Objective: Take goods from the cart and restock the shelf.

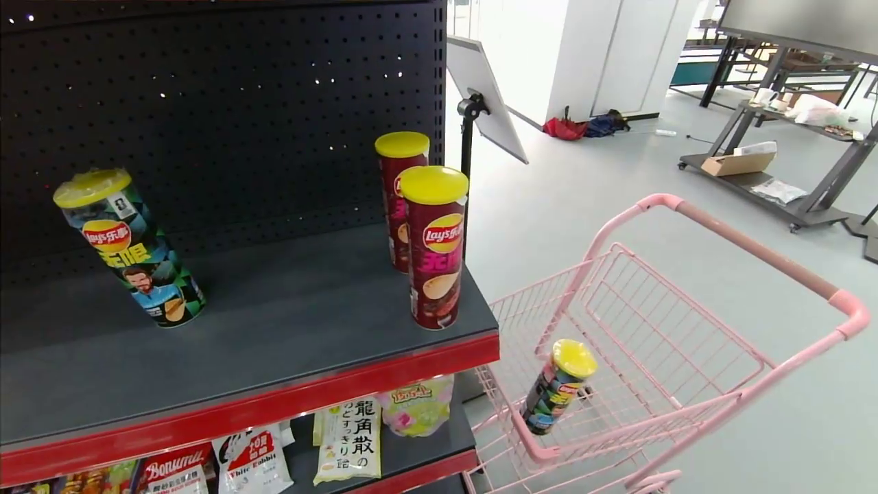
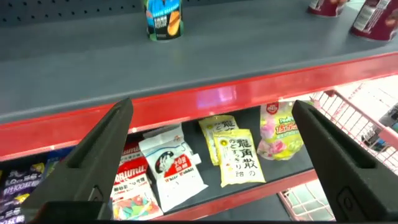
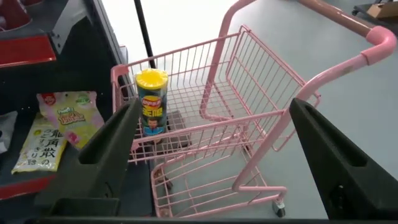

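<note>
On shelf (image 1: pixel 295 302): 3 cans (image 1: pixel 435 247) | cart (image 1: pixel 748 245): 1 can (image 1: pixel 559 387) | L end effector (image 2: pixel 211 104), R end effector (image 3: pixel 216 102) spread

shelf (image 1: pixel 288 322) w/ blue can (image 1: pixel 130 250), 2 red cans (image 1: pixel 434 254); 4th can (image 1: pixel 559 387) tilted in cart (image 1: pixel 748 243)

The floor (image 1: pixel 617 192) was smooth and grey, and bright with light. At twelve o'clock a white board (image 1: pixel 483 96) leaned on a black pole (image 1: pixel 467 140). At one o'clock stood a white wall (image 1: pixel 590 55), with a red bag (image 1: pixel 562 129) lying at its foot. At two o'clock a black metal rack (image 1: pixel 813 211) held a cardboard box (image 1: pixel 737 164).
</note>
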You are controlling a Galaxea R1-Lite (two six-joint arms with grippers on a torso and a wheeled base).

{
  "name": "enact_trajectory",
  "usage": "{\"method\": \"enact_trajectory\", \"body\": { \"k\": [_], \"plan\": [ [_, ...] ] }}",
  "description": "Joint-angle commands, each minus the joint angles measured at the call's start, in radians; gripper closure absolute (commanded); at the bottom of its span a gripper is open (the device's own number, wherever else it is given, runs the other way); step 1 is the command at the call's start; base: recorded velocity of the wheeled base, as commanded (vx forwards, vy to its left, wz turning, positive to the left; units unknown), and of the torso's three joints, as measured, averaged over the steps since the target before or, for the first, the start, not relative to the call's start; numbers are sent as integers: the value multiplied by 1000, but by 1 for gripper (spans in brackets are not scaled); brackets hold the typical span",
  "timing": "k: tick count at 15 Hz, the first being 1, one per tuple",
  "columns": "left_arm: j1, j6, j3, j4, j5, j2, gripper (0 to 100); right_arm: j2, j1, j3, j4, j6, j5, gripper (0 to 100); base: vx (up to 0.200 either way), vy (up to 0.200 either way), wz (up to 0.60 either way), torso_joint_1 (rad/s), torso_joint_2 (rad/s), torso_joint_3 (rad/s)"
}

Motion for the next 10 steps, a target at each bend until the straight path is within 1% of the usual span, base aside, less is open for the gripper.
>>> {"method": "enact_trajectory", "body": {
  "k": [1, 10],
  "plan": [
    [0, 0, 0, 0, 0, 1, 0, 0, 0, 0, 0, 0, 0, 0, 0, 0, 0, -129, 349, 193],
    [0, -1, 0, 0, 0, 1, 0, 0, 0, 0, 0, 1, 0, 0, 0, 0, 0, -142, 371, 225]
  ]
}}
